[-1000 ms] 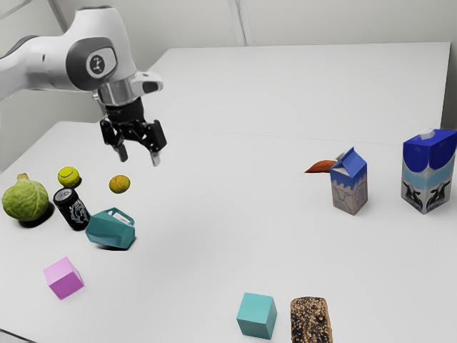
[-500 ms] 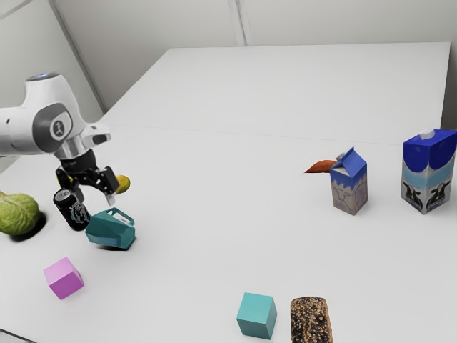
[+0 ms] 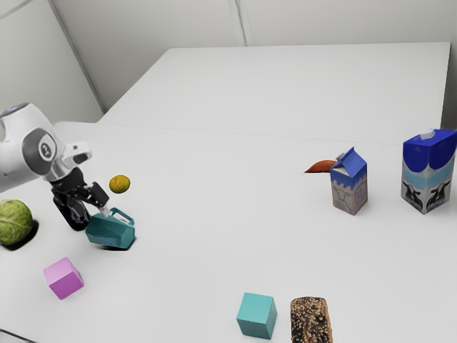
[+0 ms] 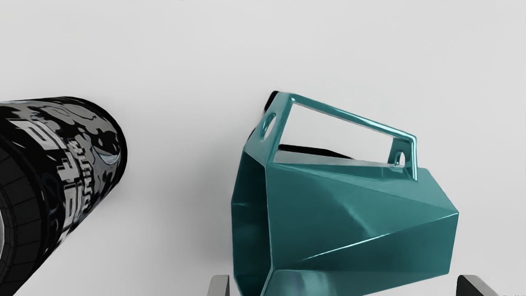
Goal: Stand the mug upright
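Two empty fingers [image 4: 219, 285] are spread wide near the sideways mug [image 3: 111, 231], exterior view's left; approach seems in hand, gripping needed next.

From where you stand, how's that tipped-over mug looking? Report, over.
Gripper open, close to the mug. Mug on its side, not yet upright. Black can near the mug's open end, might crowd one finger.

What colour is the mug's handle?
The handle is teal, like the mug's body; the wrist view shows it best.
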Motion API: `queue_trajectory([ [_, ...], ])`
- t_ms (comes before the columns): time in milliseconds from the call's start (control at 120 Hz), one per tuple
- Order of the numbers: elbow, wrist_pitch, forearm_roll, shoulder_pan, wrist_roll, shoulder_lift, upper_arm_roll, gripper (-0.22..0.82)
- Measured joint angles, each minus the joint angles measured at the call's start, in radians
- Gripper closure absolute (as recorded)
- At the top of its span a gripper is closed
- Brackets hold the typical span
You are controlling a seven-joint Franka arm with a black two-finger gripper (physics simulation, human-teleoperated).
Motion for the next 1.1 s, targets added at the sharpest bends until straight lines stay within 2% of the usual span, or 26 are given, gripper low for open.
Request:
queue_trajectory([
  [583, -0.015, 0.064, -0.1, 0.041, 0.247, 0.06, -0.001, 0.0],
  [1100, -0.042, 0.053, -0.238, 0.034, 0.386, 0.047, -0.003, 0.0],
])
